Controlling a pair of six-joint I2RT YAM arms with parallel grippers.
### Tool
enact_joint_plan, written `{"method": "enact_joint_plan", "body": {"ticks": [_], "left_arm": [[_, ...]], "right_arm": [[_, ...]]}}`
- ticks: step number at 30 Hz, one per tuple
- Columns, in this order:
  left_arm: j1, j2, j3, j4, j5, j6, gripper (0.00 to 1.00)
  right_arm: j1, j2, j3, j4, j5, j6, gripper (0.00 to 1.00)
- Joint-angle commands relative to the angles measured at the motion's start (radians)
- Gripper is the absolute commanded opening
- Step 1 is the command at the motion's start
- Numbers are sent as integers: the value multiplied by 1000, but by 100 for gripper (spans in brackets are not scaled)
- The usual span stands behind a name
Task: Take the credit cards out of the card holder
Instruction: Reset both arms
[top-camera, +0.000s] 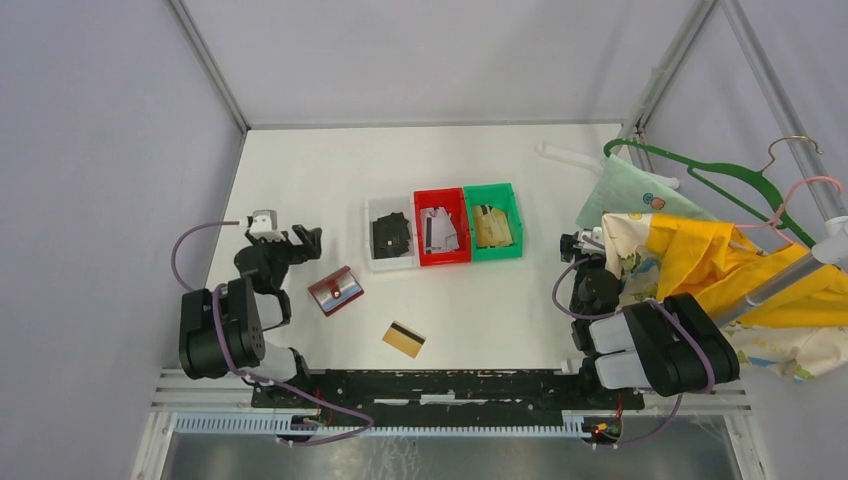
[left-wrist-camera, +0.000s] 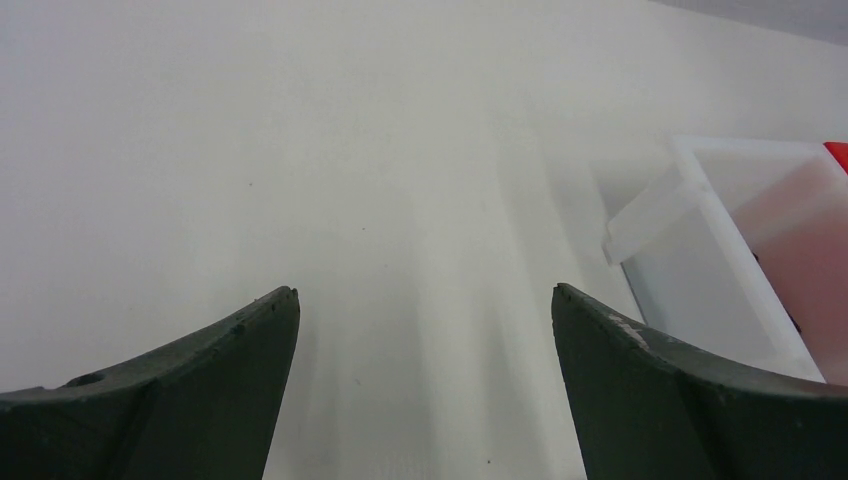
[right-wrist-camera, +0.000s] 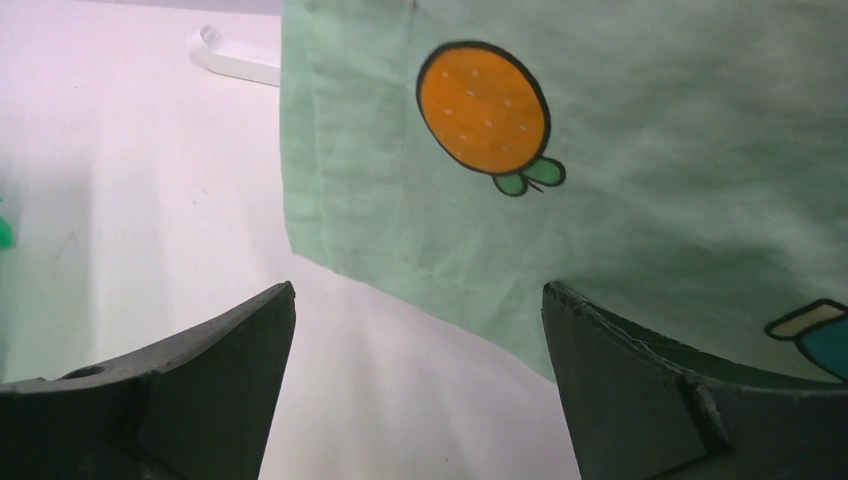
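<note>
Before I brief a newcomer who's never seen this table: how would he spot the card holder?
Find the three bins mid-table. Just near-left of the white bin lies the card holder, loose on the tabletop. It is a small red wallet; the credit card beside it is gold.

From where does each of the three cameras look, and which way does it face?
Top external: above and behind the arms, facing down on the table; left gripper and right gripper show.
Left wrist: on the left arm, facing table and white bin; open fingers show.
Right wrist: on the right arm, facing green cloth; open fingers show.
Shared: top view also shows bin and cloth.
</note>
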Motion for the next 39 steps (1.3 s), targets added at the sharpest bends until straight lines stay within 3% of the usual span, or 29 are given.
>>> {"method": "enact_joint_plan", "body": {"ticks": [1, 3, 4, 6, 8, 9, 12, 15, 39], "left_arm": [[-33, 88, -58, 364, -93, 23, 100], [-93, 35, -30, 200, -166, 109, 100], [-135, 44, -38, 224, -197, 146, 100], [-233, 128, -109, 438, -286, 232, 100], [-285, 97, -97, 369, -333, 271, 100], [-285, 80, -88, 316, -332, 276, 100], [-276, 110, -91, 369, -341, 253, 100], [-187, 120, 19, 174, -292, 173, 100], [-185, 116, 15, 190, -277, 169, 100]], "right_arm": [[-8, 2, -146, 105, -37, -16, 98], [-7, 7, -158, 141, -32, -22, 98], [-8, 6, -163, 148, -34, -22, 98], [-7, 1, -168, 149, -39, -22, 98], [-8, 5, -164, 151, -37, -23, 98], [-7, 6, -160, 141, -35, -24, 98], [-28, 7, -122, 65, -56, 4, 98], [-48, 4, -117, 48, -79, 16, 98], [-48, 3, -117, 49, -79, 15, 98]]}}
